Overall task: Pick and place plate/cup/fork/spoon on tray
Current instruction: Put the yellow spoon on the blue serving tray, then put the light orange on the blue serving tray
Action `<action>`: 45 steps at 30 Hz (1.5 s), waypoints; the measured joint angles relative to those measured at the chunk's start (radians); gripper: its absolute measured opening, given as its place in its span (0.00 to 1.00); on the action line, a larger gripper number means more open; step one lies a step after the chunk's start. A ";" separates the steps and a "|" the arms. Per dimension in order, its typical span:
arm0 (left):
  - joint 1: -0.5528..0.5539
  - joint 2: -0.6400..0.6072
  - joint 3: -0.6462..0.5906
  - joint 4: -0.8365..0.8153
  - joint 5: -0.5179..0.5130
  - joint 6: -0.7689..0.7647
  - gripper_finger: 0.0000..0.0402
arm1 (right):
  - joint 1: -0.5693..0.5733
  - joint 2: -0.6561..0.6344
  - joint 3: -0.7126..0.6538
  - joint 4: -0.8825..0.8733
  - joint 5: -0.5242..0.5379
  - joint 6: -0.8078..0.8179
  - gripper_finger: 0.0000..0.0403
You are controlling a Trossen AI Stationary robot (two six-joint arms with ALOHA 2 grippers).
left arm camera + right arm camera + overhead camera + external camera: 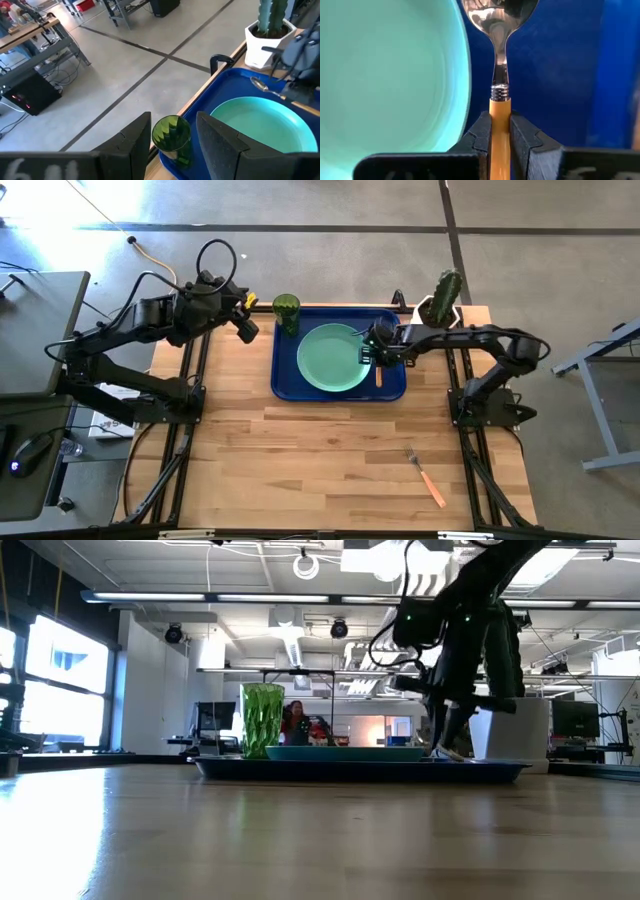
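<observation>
the tray (285, 385) sits upper middle of the high view, with the plate (331, 358) in its centre and the cup (286, 308) at its upper left corner. right gripper (374, 358) is over the tray's right side, just right of the plate, jaws clamped on the spoon (499, 75) by its orange handle, bowl just above the tray beside the plate rim. left gripper (246, 330) hangs just left of the cup, off the tray, jaws apart. the fork (427, 476) lies alone on the table (300, 460), lower right. a cactus pot (441, 298) stands off the tray's upper right corner.
</observation>
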 joint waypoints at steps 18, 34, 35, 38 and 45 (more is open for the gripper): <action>0.000 0.000 0.000 0.000 -0.003 0.000 0.37 | -0.048 0.099 0.000 0.011 -0.030 -0.009 0.05; 0.000 0.000 0.000 0.000 -0.003 0.000 0.37 | -0.052 0.141 0.004 0.027 -0.049 -0.003 0.08; 0.000 0.000 0.000 0.000 -0.003 0.000 0.37 | -0.053 0.142 0.003 0.027 -0.049 -0.002 0.10; 0.000 0.000 0.000 0.000 -0.003 0.001 0.37 | -0.053 0.144 0.002 0.024 -0.046 0.006 0.17; 0.000 0.000 0.000 0.000 -0.003 0.010 0.37 | -0.053 0.140 0.003 0.028 -0.048 0.008 0.28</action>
